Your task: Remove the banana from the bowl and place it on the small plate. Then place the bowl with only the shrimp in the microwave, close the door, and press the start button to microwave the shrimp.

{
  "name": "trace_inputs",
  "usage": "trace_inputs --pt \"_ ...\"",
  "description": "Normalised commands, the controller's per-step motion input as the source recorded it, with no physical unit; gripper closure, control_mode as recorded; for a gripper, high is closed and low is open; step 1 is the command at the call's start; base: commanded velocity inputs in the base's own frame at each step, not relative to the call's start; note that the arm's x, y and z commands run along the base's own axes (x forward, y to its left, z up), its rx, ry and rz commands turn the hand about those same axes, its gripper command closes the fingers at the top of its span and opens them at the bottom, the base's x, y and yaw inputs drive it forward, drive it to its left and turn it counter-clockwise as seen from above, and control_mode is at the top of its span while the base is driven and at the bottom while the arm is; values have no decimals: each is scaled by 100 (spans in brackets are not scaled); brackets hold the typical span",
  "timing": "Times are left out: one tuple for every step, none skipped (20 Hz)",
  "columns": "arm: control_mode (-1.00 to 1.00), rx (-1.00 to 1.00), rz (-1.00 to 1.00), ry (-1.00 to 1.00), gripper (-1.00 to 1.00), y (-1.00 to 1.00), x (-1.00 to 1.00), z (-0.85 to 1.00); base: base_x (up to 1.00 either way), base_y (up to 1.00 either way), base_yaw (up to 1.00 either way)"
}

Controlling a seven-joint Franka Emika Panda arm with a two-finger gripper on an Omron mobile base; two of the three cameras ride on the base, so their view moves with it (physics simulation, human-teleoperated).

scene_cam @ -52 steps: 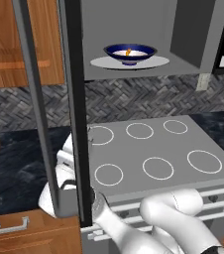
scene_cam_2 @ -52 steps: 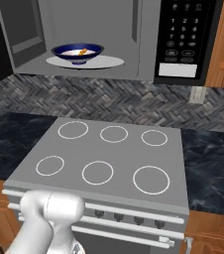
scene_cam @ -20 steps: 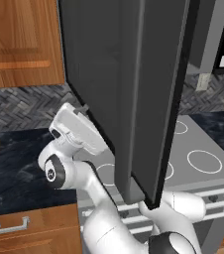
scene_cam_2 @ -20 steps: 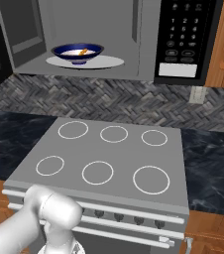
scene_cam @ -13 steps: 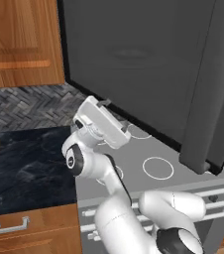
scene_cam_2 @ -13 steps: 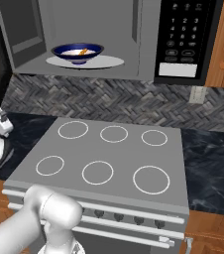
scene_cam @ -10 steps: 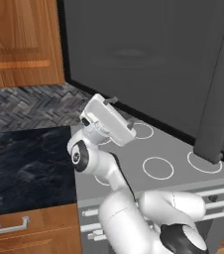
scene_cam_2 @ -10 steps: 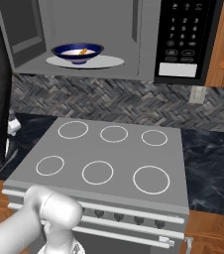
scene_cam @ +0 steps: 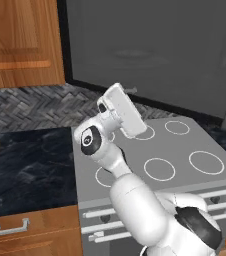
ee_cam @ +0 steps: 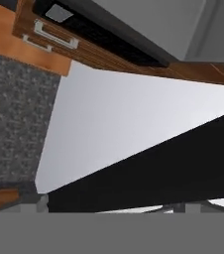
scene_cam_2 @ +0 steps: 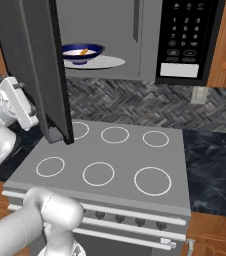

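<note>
One gap decides my next push: the door (scene_cam_2: 37,65) hangs partly ajar over the stove (scene_cam_2: 110,165), and my hand (scene_cam_2: 16,102) sits against its outer face, on the side away from the microwave (scene_cam_2: 135,40). The bowl (scene_cam_2: 82,51) holding the shrimp (scene_cam_2: 84,50) rests on the turntable inside. My forearm angles upward from the left, wrist raised; jaws are spread wide, grasping nothing.

Matt dark-framed door (scene_cam_2: 40,65), glossy blue-glazed bowl (scene_cam_2: 82,51), smooth grey metal stove top (scene_cam_2: 110,165), wooden cabinets (scene_cam: 22,45).
</note>
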Motion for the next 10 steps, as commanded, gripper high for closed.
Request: trace_inputs --pt "-100 32 25 22 -100 -50 -13 47 0 0 0" --pt "-100 34 28 21 -100 -54 -11 35 0 0 0" --pt "-100 34 30 19 -100 -52 -6 22 0 0 0" --pt "-100 34 32 17 -100 -59 -4 16 0 0 0" --pt "-100 37 35 14 -100 -69 0 21 0 0 0" --pt "-100 35 36 15 -100 -65 0 26 0 0 0" --pt "-100 33 38 13 -100 -61 8 36 0 0 0" --pt "-100 30 39 10 -100 -61 18 41 0 0 0" --pt "-100 31 41 7 -100 -71 24 46 0 0 0" --pt "-100 31 40 5 -100 -67 25 44 0 0 0"
